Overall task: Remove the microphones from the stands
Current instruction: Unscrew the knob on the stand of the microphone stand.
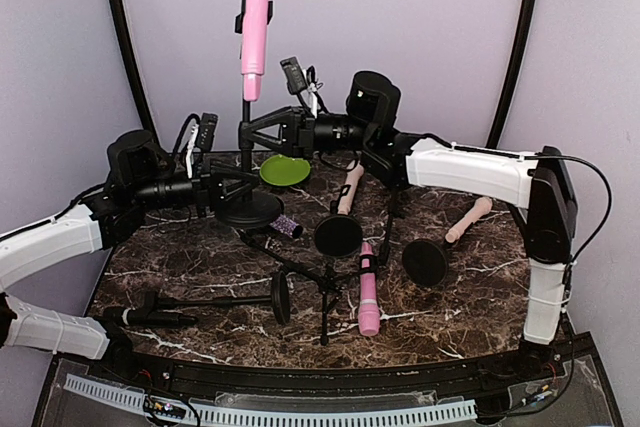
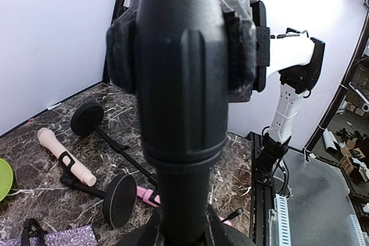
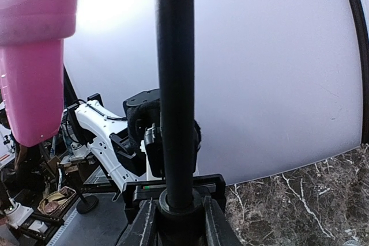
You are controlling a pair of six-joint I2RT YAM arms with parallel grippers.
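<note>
Microphone (image 1: 256,37) access is being prepared from the near edge outward. Toppled spare stands (image 1: 300,272) and a second pink handset (image 1: 368,292) are lying across the lower middle of the desk (image 1: 480,277), crowding any low sideways path. Beyond them, at centre left, the left tool (image 1: 236,187) is clenching the stand (image 1: 247,162) at its lower pole just above the round base (image 1: 250,210), probably pinning it against tipping. Higher, at frame centre, the right tool (image 1: 250,130) is clamping the thick collar, steadying it. Farthest, at top centre, the pink handset is sitting upright in the clip (image 1: 241,17); open room is lying above it, before the curved backdrop (image 1: 420,27).
</note>
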